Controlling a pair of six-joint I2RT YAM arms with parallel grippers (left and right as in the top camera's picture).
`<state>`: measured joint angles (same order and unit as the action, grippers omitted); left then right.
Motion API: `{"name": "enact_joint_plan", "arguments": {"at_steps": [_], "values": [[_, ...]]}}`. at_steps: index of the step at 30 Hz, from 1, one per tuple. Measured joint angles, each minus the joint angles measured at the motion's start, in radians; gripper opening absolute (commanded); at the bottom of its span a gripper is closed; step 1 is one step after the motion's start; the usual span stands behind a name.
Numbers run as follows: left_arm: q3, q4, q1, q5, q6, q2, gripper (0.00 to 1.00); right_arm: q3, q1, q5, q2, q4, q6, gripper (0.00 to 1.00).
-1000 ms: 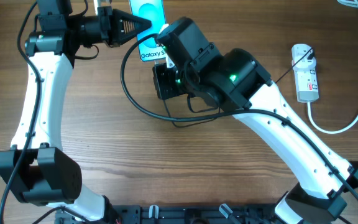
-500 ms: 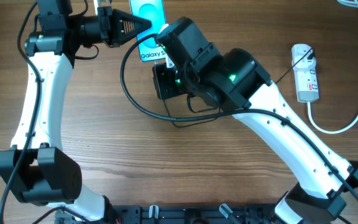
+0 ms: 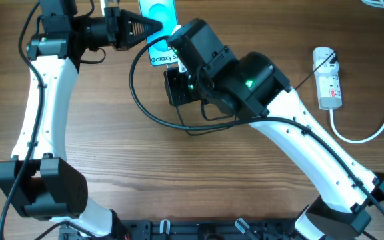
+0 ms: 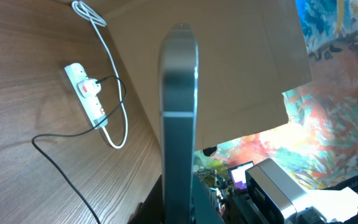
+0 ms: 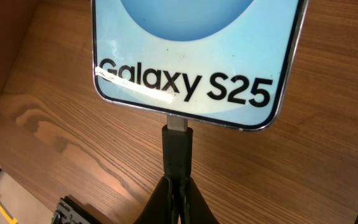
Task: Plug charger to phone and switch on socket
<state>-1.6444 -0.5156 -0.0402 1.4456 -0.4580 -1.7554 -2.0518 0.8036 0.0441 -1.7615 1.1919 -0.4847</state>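
Pinched right fingers (image 5: 159,202) together on charger (image 5: 177,146), tip in line with long axis of phone (image 5: 197,50), right at its lower-edge port. Gripped phone edgewise in left fingers (image 3: 137,28) at far edge of surface (image 3: 179,187). Spotted socket (image 3: 328,79) beyond, near far right corner.

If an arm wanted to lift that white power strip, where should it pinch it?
Probably from above, pinching the socket across its long sides, nearer the white lead: it lies flat and narrow, and the white plug crowds the other end.
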Motion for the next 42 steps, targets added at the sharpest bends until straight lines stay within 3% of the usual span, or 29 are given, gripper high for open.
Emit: {"name": "enact_joint_plan", "arguments": {"at_steps": [42], "values": [[0.000,0.002,0.026,-0.005,0.012,0.000,0.04,0.001,0.003,-0.031,0.000,0.013,0.000,0.04]]}}
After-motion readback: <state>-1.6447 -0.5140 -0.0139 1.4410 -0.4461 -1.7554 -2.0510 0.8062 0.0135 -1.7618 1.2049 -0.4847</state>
